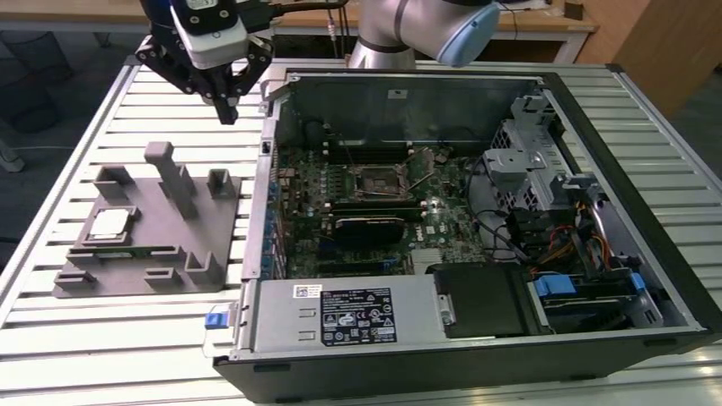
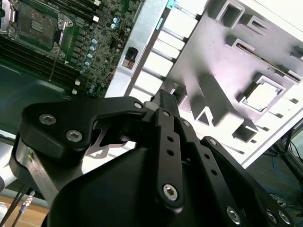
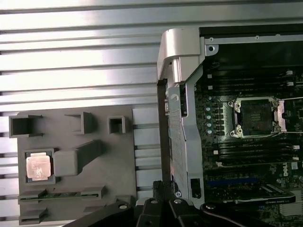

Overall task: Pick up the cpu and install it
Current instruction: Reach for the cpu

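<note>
The cpu [image 1: 110, 223] is a small square chip with a silvery top, lying in a pocket of the grey plastic fixture [image 1: 169, 254] on the exterior view's left. It also shows in both wrist views, as the cpu [image 3: 38, 166] and the cpu [image 2: 262, 94]. My gripper [image 1: 226, 114] hangs high above the table behind the fixture, beside the case's left wall, well apart from the chip. Its fingers are shut with nothing between them, seen as the gripper [image 2: 168, 97] and the gripper [image 3: 163, 188]. The black socket [image 1: 376, 179] with its metal frame sits on the motherboard, empty, also seen as the socket [image 3: 255, 117].
The open computer case [image 1: 631, 127] lies on the slatted metal table [image 1: 68, 355], with drive cages and cables at the exterior view's right. A green memory stick [image 3: 61, 194] lies in a fixture slot near the chip. Upright grey posts [image 1: 169, 169] rise from the fixture.
</note>
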### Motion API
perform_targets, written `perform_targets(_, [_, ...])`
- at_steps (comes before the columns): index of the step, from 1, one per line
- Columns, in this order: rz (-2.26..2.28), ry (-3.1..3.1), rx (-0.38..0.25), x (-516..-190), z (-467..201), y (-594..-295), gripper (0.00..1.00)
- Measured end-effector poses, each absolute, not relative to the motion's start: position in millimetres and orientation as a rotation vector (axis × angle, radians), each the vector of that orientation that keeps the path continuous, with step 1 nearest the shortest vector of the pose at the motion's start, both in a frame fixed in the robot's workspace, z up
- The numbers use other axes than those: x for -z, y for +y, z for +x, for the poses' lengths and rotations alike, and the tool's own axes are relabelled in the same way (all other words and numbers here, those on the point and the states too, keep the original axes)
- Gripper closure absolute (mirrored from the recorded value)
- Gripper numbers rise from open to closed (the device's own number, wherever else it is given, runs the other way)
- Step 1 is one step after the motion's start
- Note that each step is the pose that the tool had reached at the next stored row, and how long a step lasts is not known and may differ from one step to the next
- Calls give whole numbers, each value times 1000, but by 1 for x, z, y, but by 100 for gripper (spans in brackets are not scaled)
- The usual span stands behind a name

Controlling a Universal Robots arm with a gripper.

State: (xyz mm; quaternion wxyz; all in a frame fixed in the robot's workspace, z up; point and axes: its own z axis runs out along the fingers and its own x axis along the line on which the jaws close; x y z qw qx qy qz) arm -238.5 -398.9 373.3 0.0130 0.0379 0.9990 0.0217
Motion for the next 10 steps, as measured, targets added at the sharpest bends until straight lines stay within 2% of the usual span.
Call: perform_targets(10, [118,3113,-68,-372,-248,-399,89])
